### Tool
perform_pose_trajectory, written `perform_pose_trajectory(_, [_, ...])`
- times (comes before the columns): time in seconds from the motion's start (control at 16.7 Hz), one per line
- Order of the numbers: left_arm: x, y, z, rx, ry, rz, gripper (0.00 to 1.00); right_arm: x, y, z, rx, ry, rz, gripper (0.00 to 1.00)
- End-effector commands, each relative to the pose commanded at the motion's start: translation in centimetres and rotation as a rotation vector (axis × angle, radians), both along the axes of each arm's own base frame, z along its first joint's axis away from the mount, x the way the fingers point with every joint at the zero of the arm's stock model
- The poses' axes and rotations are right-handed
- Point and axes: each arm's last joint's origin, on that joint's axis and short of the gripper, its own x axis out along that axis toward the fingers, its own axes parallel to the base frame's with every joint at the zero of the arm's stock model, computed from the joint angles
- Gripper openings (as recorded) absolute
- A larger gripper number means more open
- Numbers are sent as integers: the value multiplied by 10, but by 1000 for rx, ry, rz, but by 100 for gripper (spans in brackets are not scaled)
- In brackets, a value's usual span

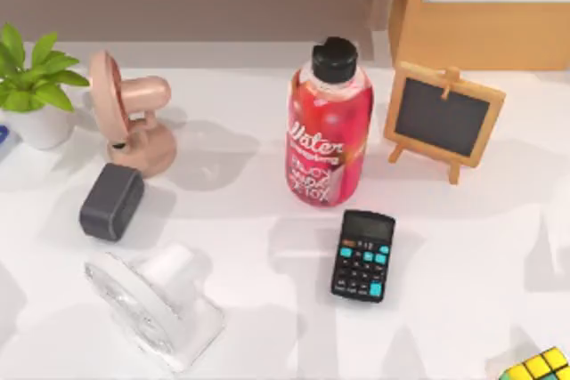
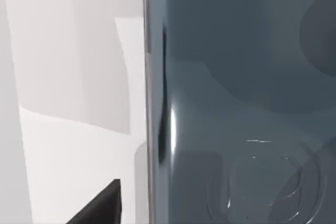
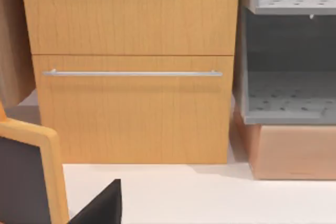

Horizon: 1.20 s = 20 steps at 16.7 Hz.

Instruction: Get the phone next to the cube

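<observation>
Top view. The cube [image 1: 541, 367] sits at the near right corner of the tabletop [image 1: 258, 246], cut off by the frame edge. Which item is the phone I cannot tell. The candidates are a dark slate block [image 1: 111, 200] on the left, well apart from the cube, and a black calculator [image 1: 363, 255] near the middle. A red bottle [image 1: 328, 131] stands upright at centre. A chalkboard easel [image 1: 443, 120] is to its right, a pink fan [image 1: 134, 117] to its left, and a clear white fan [image 1: 156, 304] lies at the near left. The right-hand corner around the cube looks bare, so a phone should fit beside it.

Left wrist view. The camera is pressed close to a slate-blue surface [image 2: 241, 103] with a bright edge and raised rings, identity unsure. A black wedge of the left gripper [image 2: 100, 208] intrudes. I cannot tell whether it is released or clenched.

Right wrist view. The camera looks level at a wooden cabinet [image 3: 131, 77] past the tabletop's back edge, with the easel close by. This suggests the right arm is held low and parked. For the right gripper [image 3: 100, 205] I likewise cannot tell.
</observation>
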Motion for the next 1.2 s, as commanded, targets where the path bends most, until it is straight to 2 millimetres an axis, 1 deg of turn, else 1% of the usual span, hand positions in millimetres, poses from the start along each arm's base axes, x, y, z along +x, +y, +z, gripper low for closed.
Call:
perform_pose_trajectory(0.24, [1, 1, -25, 6, -5, 0, 100, 0, 0, 0, 0, 0, 0, 100])
perform_pose_trajectory(0.3, [1, 1, -29, 3, -3, 0, 100, 0, 0, 0, 0, 0, 0, 100])
perform_pose_trajectory(0.48, [1, 1, -29, 3, -2, 0, 100, 0, 0, 0, 0, 0, 0, 100])
perform_pose_trajectory(1.2, [1, 1, -29, 3, -2, 0, 10, 0, 0, 0, 0, 0, 0, 100])
